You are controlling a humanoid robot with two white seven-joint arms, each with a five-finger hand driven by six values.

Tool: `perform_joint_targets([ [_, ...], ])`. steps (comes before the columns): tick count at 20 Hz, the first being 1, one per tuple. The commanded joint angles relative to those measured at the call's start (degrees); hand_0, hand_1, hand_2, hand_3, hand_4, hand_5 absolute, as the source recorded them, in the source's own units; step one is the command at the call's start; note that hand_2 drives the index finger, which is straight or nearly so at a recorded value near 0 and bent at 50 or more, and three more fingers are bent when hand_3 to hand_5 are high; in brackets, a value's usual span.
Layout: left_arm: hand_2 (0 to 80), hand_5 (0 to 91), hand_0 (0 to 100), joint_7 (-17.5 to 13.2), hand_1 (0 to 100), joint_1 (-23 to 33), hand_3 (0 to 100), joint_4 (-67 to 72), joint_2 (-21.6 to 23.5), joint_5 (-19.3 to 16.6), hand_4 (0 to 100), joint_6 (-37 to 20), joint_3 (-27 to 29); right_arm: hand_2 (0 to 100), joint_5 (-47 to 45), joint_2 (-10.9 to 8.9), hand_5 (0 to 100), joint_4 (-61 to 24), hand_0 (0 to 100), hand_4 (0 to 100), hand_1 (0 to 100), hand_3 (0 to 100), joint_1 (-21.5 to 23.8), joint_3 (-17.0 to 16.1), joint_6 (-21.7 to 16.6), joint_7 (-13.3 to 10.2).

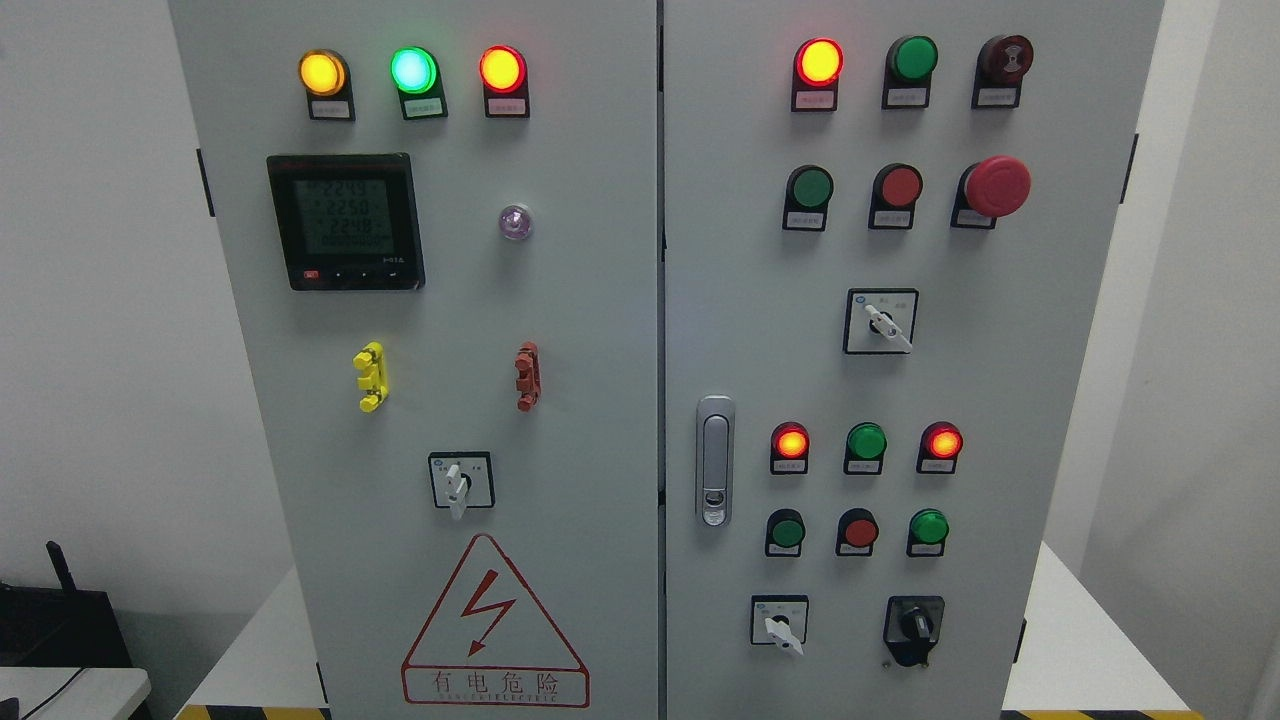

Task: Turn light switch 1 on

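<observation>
- Across the front of the grey cabinet (580,300), four rotary switches are showing, and the labels are reading too small to tell which one is light switch 1.
- No hand is appearing in the head view, so I cannot tell whether either hand is released or clenched, and neither arm's pose is showing.
- With no hand in the frame, places can only be judged from where an arm would be entering, at the bottom edge. The white-lever selector (780,627) and the black knob (913,627) on the right door are sitting nearest that edge, the two just beside each other.
- The left-door selector (457,485) is sitting further up from that edge, above the warning triangle (495,625). The upper selector (884,325) is lying furthest, calling for the longest reach.
- Each selector is looking like a small, rigid lever fixed to the door. It is probably turning stiffly with a click and is neither lifting nor pulling out.
- Taking hold is likely working best with the thumb and a finger pinching the lever's flat sides near its hub, then twisting.
- The smooth lever may be slipping under a light pinch, and the neighbouring push buttons (857,531) are sitting close enough to be bumped.
</observation>
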Motion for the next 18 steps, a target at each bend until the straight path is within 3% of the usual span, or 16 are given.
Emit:
perform_joint_targets([
  [1, 0.0, 0.0, 42, 0.6, 2, 0.1, 0, -0.3, -1.2, 0.1, 0, -0.1, 0.1, 0, -1.5, 0.0, 0, 0.0, 12, 0, 39, 0, 0.0, 1.1, 0.0, 0.0],
  [10, 0.0, 0.0, 42, 1.9, 2, 2.0, 0, -14.1, -1.2, 1.3, 0, -0.7, 7.8, 0, -1.5, 0.0, 0, 0.0, 12, 0, 39, 0, 0.0, 1.1, 0.0, 0.0],
  [14, 0.0, 0.0, 42, 2.3, 3, 4.0, 0, -22.6, -0.7, 1.3, 0, -1.1, 15.8, 0, -1.5, 0.0, 0, 0.0, 12, 0, 39, 0, 0.0, 1.1, 0.0, 0.0],
  [16, 0.0, 0.0, 42, 2.3, 4, 4.7, 0, -26.1, -0.7, 1.2, 3, -3.6, 19.1, 0, -1.5, 0.0, 0, 0.0, 12, 0, 39, 0, 0.0, 1.1, 0.0, 0.0],
  [18, 0.0, 0.0, 42, 2.5, 5, 5.6, 0, -26.7, -0.7, 1.2, 10, -9.7, 22.5, 0, -1.5, 0.0, 0, 0.0, 12, 0, 39, 0, 0.0, 1.1, 0.0, 0.0],
])
